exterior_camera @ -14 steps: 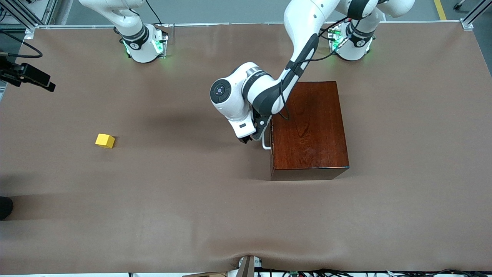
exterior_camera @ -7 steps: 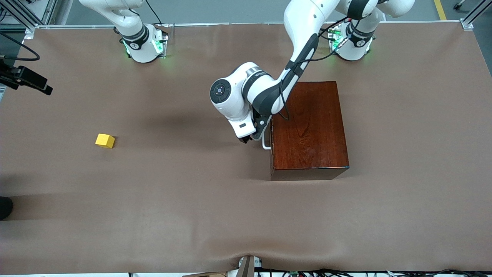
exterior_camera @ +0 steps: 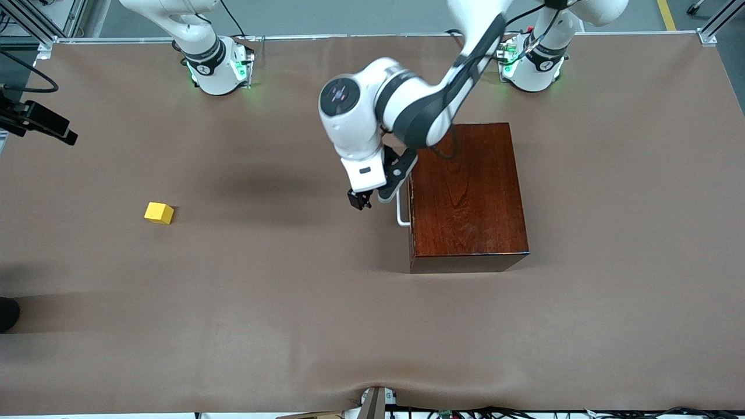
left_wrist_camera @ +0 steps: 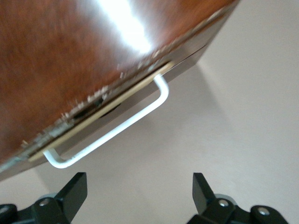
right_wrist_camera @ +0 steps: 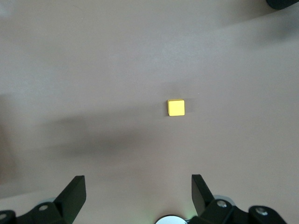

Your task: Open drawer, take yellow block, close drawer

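Just beside the drawer's (exterior_camera: 411, 209) white handle (exterior_camera: 401, 210) hangs the left hand (exterior_camera: 372, 201), fingers spread, empty; the right hand, open too, waits above the yellow block (exterior_camera: 159, 213).

You see the drawer (exterior_camera: 411, 212) pushed nearly flush into its glossy dark reddish-brown wooden box (exterior_camera: 468, 192), with only a thin strip of light wood showing along its front edge in the left wrist view. Its white U-shaped bar handle (exterior_camera: 401, 212) sticks out from the face that points toward the right arm's end of the tabletop (exterior_camera: 291, 302). Your yellow block (exterior_camera: 159, 213), a small bright cube, sits flat on the bare tabletop, well apart from the box, toward the right arm's end.
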### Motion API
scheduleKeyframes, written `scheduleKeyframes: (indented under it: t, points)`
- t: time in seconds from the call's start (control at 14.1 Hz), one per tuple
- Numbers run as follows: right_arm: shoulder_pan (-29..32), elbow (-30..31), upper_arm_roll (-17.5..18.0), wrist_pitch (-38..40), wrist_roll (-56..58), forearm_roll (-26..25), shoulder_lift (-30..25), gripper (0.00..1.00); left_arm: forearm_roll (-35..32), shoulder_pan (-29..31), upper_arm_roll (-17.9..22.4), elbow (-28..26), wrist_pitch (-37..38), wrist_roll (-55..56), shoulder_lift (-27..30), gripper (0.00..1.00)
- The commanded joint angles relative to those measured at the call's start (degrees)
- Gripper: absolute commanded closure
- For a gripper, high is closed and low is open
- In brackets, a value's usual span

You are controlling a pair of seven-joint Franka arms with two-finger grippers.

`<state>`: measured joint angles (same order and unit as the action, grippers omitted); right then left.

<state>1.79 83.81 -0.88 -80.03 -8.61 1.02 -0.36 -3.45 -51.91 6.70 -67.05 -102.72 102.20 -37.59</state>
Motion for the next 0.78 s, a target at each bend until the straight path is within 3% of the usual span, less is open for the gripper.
scheduleKeyframes:
  t: [0.0,0.28,0.71]
  points:
    - [0.93,0.39,0.71,-0.13,-0.17,-0.05,-0.69,0.00,-0.07,5.05,-0.46,-2.56,0.41,-7.26,7.07,0.00]
    - [0.85,0.30,0.70,-0.22,-0.09,-0.05,-0.60,0.00,0.20,11.47,-0.81,-7.29,2.43,-20.69,14.72,0.00]
    - [0.76,0.39,0.62,-0.13,-0.09,-0.05,-0.60,0.00,0.20,20.08,-0.90,-20.82,2.96,-50.47,28.52,0.00]
